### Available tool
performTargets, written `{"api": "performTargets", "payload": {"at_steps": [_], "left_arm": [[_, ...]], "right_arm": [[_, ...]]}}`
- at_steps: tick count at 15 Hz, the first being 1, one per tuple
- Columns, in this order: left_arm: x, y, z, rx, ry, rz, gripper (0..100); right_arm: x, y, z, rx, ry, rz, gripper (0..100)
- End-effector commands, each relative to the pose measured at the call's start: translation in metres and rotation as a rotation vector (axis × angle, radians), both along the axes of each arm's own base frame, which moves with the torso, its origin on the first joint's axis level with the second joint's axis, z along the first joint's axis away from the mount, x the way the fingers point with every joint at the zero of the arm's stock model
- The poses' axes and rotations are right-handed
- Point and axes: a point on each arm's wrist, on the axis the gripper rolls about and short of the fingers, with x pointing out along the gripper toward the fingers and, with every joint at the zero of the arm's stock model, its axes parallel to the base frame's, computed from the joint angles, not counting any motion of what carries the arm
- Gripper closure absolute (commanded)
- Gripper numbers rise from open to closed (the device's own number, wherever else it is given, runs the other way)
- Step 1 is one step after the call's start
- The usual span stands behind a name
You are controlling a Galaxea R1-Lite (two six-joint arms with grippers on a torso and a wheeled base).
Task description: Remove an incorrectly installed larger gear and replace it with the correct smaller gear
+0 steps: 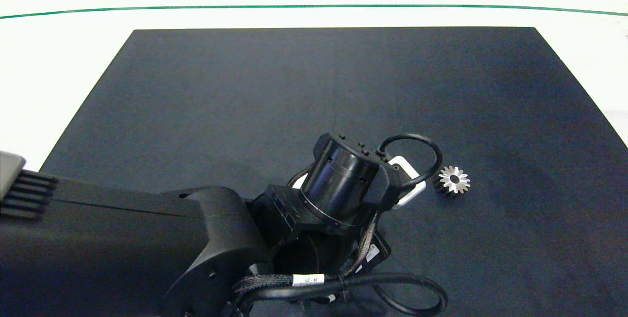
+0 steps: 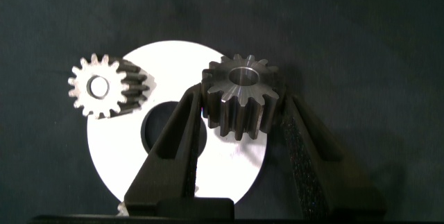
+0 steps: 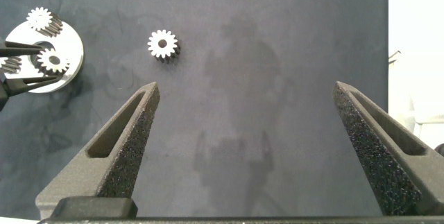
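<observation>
My left gripper (image 2: 243,109) is shut on a smaller gear (image 2: 243,93), a blunt-toothed silver one, held over a white round plate (image 2: 173,175) beside its centre hole. A second smaller gear (image 2: 104,87) sits at the plate's rim. The larger gear (image 1: 452,179), with pointed star-like teeth, lies alone on the dark mat just right of the left wrist (image 1: 343,184), which hides the plate in the head view. My right gripper (image 3: 246,92) hangs open above bare mat, some way off the larger gear (image 3: 163,44) and the plate (image 3: 66,71).
A dark mat (image 1: 245,101) covers most of the white table. The left arm's cables (image 1: 412,292) loop near the front edge. The right arm is out of the head view.
</observation>
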Motion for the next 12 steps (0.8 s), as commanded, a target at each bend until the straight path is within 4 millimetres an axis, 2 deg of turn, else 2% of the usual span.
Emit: {"api": "performTargets", "payload": {"at_steps": [1,8,12], "left_arm": [[-0.0031,0.0066,0.0015,0.002,-0.002,0.003,75],[-0.0079,0.0144,-0.0036,0.018,0.010,0.004,75],[-0.0077,0.0101,-0.0048,0.012,0.006,-0.002,75]], "right_arm": [[-0.0013,-0.0004,-0.0003,-0.001,-0.001,-0.002,0],[-0.0018,-0.0006,-0.0014,-0.001,0.001,-0.004,0],[-0.0015,-0.0005,-0.0035,-0.002,0.005,-0.004,0]]}}
